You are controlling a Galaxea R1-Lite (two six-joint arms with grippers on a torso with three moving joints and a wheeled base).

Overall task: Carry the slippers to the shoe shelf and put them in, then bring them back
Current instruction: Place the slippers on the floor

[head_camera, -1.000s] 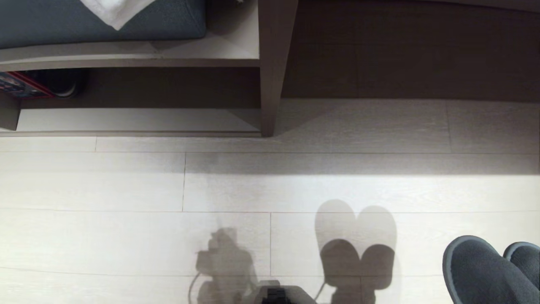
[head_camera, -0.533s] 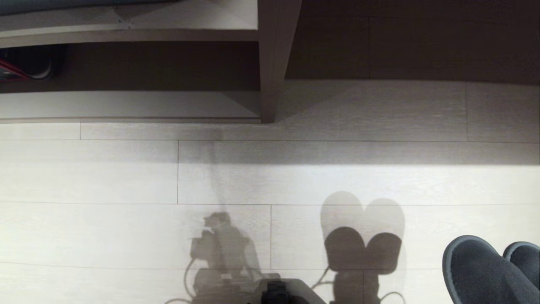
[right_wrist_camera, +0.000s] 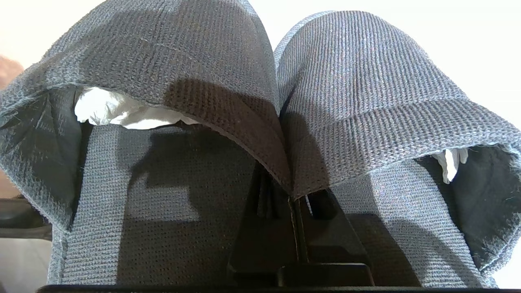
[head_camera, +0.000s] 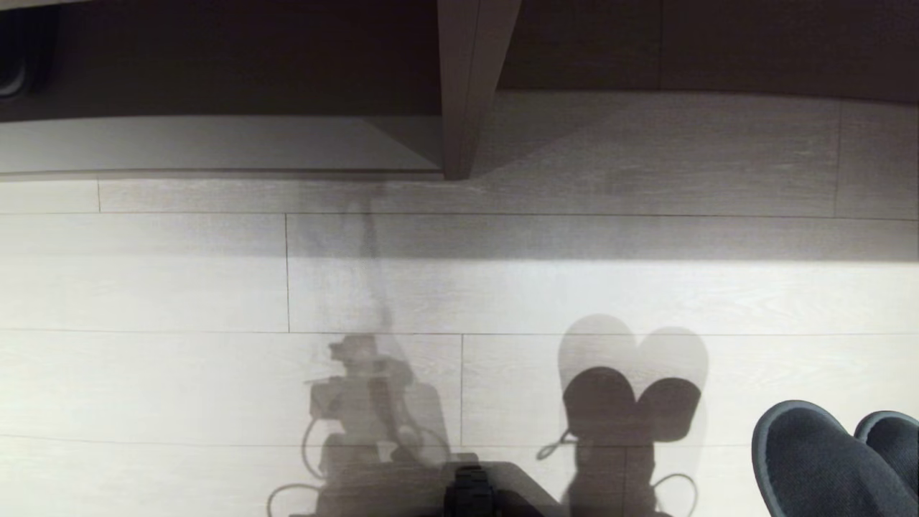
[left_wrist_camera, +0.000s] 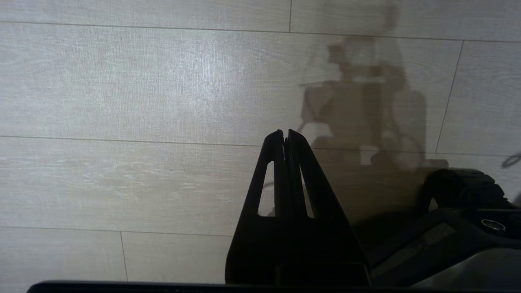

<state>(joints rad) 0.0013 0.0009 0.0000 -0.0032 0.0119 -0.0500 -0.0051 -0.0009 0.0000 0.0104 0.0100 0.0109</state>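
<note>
Right gripper (right_wrist_camera: 294, 203) clamped on slippers' (right_wrist_camera: 260, 106) touching inner edges | soft, light, floppy: judged best pinched there | left gripper (left_wrist_camera: 285, 136) closed, empty.

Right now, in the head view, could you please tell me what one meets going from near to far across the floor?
The slippers at the near right edge, held off the floor → their heart-shaped shadow → the pale floor planks → the shoe shelf's bottom plank → the dark recess behind it.

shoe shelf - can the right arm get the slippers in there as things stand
Probably not yet. The right gripper is shut on the slippers, held up over bare floor, and the shoe shelf sits well ahead and to the left, though nothing blocks the way.
</note>
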